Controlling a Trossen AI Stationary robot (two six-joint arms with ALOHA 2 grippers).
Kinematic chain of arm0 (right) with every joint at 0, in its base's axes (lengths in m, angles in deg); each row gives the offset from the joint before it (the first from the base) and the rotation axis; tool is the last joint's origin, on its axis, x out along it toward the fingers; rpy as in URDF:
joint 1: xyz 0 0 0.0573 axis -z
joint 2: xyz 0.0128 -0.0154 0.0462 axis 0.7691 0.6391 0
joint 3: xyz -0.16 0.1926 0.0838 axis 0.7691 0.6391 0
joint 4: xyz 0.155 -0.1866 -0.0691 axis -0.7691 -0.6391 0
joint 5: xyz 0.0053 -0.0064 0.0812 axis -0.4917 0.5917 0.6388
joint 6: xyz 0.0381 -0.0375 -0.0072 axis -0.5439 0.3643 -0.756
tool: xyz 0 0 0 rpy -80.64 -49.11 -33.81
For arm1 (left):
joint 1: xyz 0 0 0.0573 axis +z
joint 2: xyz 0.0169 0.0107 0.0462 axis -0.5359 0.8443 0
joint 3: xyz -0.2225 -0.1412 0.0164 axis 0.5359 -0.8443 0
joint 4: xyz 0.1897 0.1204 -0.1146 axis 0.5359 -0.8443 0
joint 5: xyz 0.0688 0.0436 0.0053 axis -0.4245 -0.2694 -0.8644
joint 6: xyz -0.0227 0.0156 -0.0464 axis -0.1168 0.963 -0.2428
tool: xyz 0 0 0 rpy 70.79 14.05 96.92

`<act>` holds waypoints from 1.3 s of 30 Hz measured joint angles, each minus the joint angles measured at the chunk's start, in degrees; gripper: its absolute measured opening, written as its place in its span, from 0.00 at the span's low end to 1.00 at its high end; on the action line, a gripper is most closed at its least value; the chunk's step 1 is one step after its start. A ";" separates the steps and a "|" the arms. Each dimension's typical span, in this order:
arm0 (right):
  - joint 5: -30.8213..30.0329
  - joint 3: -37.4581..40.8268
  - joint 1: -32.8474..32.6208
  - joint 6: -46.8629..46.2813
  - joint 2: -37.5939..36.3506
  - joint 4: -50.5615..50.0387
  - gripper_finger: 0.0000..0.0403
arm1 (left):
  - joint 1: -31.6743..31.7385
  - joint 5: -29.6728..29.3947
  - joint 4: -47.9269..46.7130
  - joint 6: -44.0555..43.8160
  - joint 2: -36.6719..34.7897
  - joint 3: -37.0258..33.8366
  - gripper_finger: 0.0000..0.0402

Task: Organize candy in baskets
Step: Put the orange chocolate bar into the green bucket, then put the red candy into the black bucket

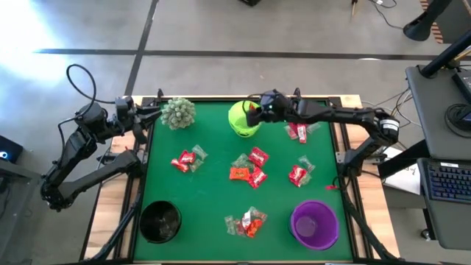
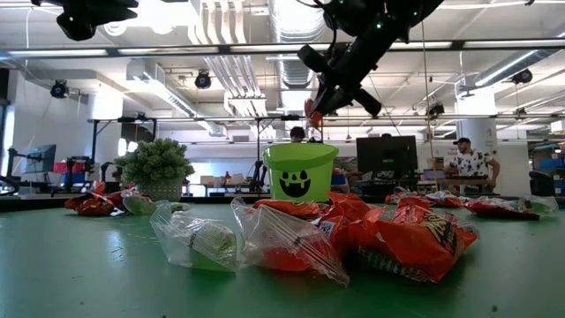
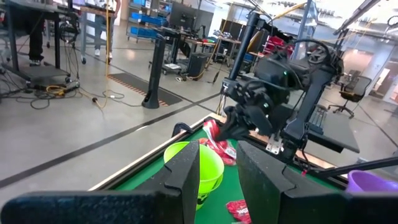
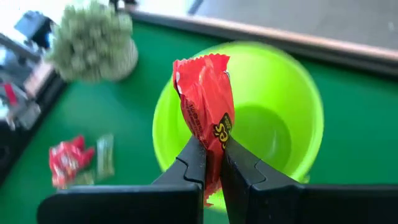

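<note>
Over lime green basket [image 4: 249, 118] at green table's [image 1: 213, 195] far edge, right gripper [image 4: 211, 163] pinched red candy [image 4: 204, 106]. Left gripper [image 3: 217, 171] spread, parked just left of spiky plant [image 1: 178, 112]. Open workshop behind, monitors [image 2: 386, 155].

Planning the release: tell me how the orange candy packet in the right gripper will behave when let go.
Pinched near its lower end by the right gripper, the orange candy packet stands upright, so it is probably fairly stiff yet light. Its crinkly wrapper may be slippery. It hangs over the lime green basket, so it should drop in rather than roll.
</note>
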 joint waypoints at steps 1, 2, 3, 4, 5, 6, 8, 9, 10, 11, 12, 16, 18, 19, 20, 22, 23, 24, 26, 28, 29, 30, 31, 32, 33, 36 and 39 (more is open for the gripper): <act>0.00 0.00 0.51 0.44 0.00 0.60 0.04 | -0.02 0.00 -0.01 0.03 0.00 0.00 0.22; 0.00 0.00 0.93 1.00 0.00 1.29 0.04 | -0.01 0.00 0.00 0.03 0.00 0.00 0.22; 0.01 0.00 1.34 1.31 0.00 1.66 0.04 | 0.00 0.00 0.00 0.03 0.00 0.00 0.22; 0.02 0.00 1.78 1.33 0.06 1.80 0.04 | 0.01 0.00 0.00 0.03 0.00 0.00 0.22; 0.00 0.00 2.09 1.33 0.38 2.00 0.04 | 0.01 0.00 0.00 0.03 0.00 0.00 0.22; 0.02 0.00 2.39 1.33 0.70 2.17 0.04 | 0.01 0.00 0.00 0.03 0.00 0.00 0.22; 0.07 0.00 2.69 1.36 1.78 1.92 0.04 | -0.02 0.00 -0.01 0.03 0.00 0.00 0.22; 0.13 0.00 2.69 1.50 2.52 2.11 0.04 | 0.01 0.00 0.00 0.03 0.00 0.00 0.22; 0.33 0.00 2.69 1.78 3.26 2.43 0.04 | 0.00 0.00 0.00 0.03 0.00 0.00 0.22; 0.68 0.00 2.66 2.04 4.04 2.74 0.04 | -0.02 0.00 -0.02 0.03 0.00 0.00 0.22; 0.72 0.00 2.59 2.10 4.82 3.46 0.04 | -0.01 0.00 -0.03 0.03 0.00 0.00 0.22; 2.88 0.00 2.45 1.46 7.31 7.81 0.05 | 0.01 0.00 -0.48 0.03 0.00 0.00 0.22; 4.30 0.00 2.45 1.43 7.80 9.48 0.08 | -0.02 0.00 -0.50 0.03 0.00 0.00 0.22; 4.59 0.00 2.37 1.43 7.89 9.73 0.10 | 0.00 0.00 -0.52 0.03 0.00 0.00 0.22; 4.62 0.00 2.31 1.43 7.91 10.15 0.12 | 0.00 0.00 -0.54 0.03 0.00 0.00 0.22; 4.68 0.00 2.32 1.54 7.72 10.23 0.17 | -0.02 0.00 -0.57 0.03 0.00 0.00 0.22; 4.68 0.00 2.32 1.85 7.64 10.19 0.19 | 0.01 0.00 -0.62 0.03 0.00 0.00 0.22; 4.70 0.00 2.32 2.00 7.45 10.33 0.21 | 0.01 0.00 -0.80 0.03 0.00 0.00 0.22; 4.70 0.00 2.32 1.99 6.93 10.38 0.25 | 0.00 0.00 -0.93 0.03 0.02 0.00 0.22; 4.70 0.00 2.30 1.99 6.10 10.53 0.28 | -0.01 0.00 -0.92 0.05 0.00 0.00 0.22; 4.72 0.00 2.28 2.00 5.59 10.50 0.29 | 0.01 0.00 -0.92 0.05 0.02 0.00 0.22; 4.75 0.00 2.21 1.95 5.03 10.57 0.30 | 0.01 0.00 -0.92 0.05 0.02 0.00 0.22; 5.05 0.00 2.08 1.61 4.42 10.57 0.31 | 0.00 0.00 -0.92 0.06 0.02 0.00 0.22; 5.31 0.00 1.96 1.15 3.63 10.54 0.32 | -0.02 0.00 -0.92 0.08 0.02 0.00 0.22; 6.07 0.00 1.87 0.86 2.70 10.55 0.32 | -0.02 0.01 -0.90 0.22 0.02 0.00 0.22; 7.80 0.00 1.08 0.80 -0.36 10.85 0.34 | -0.01 2.23 -0.90 1.17 0.02 0.00 0.23; 7.77 0.00 -0.19 1.75 -3.56 10.77 0.34 | -0.02 6.08 -0.87 1.36 0.02 0.00 0.27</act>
